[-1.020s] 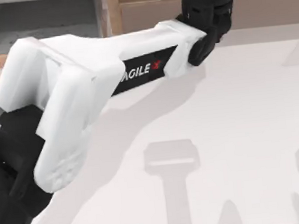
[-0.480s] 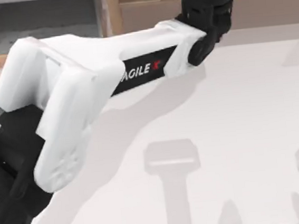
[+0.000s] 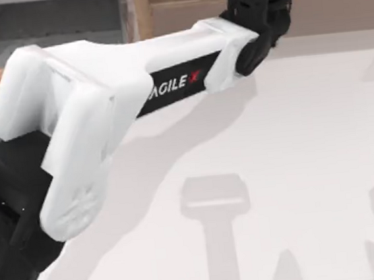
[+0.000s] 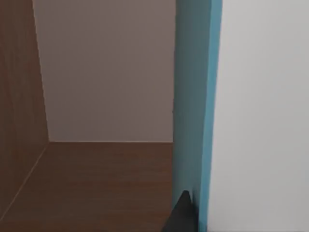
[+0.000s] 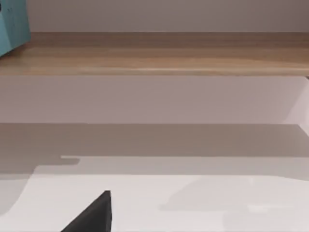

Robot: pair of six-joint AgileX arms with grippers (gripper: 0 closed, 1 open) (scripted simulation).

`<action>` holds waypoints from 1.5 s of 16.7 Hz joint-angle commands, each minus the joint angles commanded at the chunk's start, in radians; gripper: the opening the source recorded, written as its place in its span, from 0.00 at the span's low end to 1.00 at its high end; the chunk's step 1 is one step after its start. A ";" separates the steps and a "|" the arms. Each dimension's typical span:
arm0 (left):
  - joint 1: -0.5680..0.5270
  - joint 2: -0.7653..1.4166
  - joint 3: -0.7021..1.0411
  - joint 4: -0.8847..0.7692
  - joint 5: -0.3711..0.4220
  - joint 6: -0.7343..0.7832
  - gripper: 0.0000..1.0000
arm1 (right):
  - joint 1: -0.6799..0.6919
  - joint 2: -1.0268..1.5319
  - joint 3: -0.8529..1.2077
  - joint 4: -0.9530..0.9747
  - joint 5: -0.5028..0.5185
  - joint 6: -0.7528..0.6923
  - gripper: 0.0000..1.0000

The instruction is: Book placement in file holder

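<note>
Since a second ago, my left arm (image 3: pixel 168 82) crept farther back over the shelf (image 3: pixel 227 7); its jaws clenched the book (image 4: pixel 195 111) upright, probably for slotting in.

The left arm (image 3: pixel 102 88) looks like smooth white and black plastic; the book (image 4: pixel 193 96) has a flat, matt teal cover; the shelf (image 5: pixel 154 53) is brown wood; the table (image 3: pixel 296 169) is plain, smooth white.

book (image 4: pixel 193 96): teal-blue cover, white page edges
file holder (image 3: pixel 50 27): grey walls, light tan front lip
left arm (image 3: pixel 91 103): white shell, black joints
bench (image 3: pixel 296 169): white
</note>
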 joint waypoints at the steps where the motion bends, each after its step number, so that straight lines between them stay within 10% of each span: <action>1: 0.000 -0.002 0.004 -0.006 0.000 0.000 0.00 | 0.000 0.000 0.000 0.000 0.000 0.000 1.00; 10: -0.067 -0.099 -0.149 0.065 -0.047 0.114 0.00 | 0.000 0.000 0.000 0.000 0.000 0.000 1.00; 18: -0.227 -0.479 -0.830 0.292 -0.122 0.540 0.00 | 0.000 0.000 0.000 0.000 0.000 0.000 1.00; 25: -0.027 -0.704 -1.308 0.375 0.005 1.016 0.00 | 0.000 0.000 0.000 0.000 0.000 0.000 1.00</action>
